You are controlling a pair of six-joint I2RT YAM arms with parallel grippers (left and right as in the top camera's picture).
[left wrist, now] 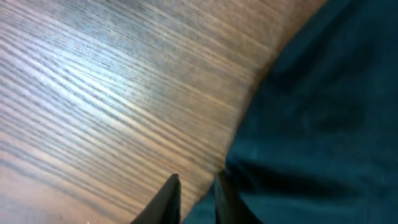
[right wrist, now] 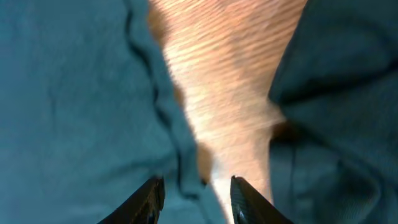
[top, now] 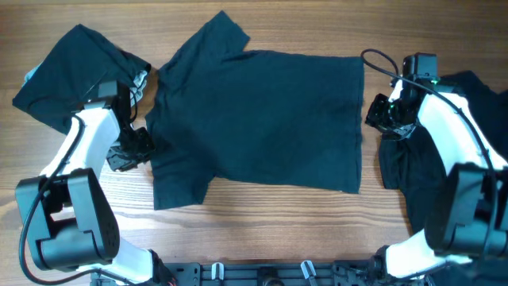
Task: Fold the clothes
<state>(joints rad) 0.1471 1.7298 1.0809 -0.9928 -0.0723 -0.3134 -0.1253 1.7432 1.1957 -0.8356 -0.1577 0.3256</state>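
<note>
1. Markings: pale patch point(top: 140, 79) on the right edge of the left garment point(top: 67, 67); too small to read.
2. Shirt point(top: 262, 119): dark teal, short-sleeved, spread flat mid-table. Long axis runs left to right. Collar and both sleeves lie at the left end and the straight hem at the right end. One sleeve points to the far edge, the other to the near edge.
3. Left garment: dark, crumpled, at the far-left corner. Its right edge lies just beside the shirt's collar end; contact cannot be told.
4. Right garment point(top: 397, 171): dark, bunched at the right edge, partly under the right arm. A narrow strip of wood parts it from the shirt's hem.
5. Table point(top: 262, 230): wood grain. There is a bare band along the near edge below the shirt, bare wood along the far edge right of the upper sleeve, and open wood at near left around the left arm.
6. Left gripper point(top: 131, 155): at the shirt's left edge, beside the near sleeve. Fingers point(left wrist: 168, 202) are drawn close with a slim gap, tips at the fabric's edge. No cloth is caught.
7. Right gripper point(top: 377, 115): at the hem's middle. Fingers point(right wrist: 149, 199) are spread, straddling the hem edge over the wood gap, gripping nothing.
</note>
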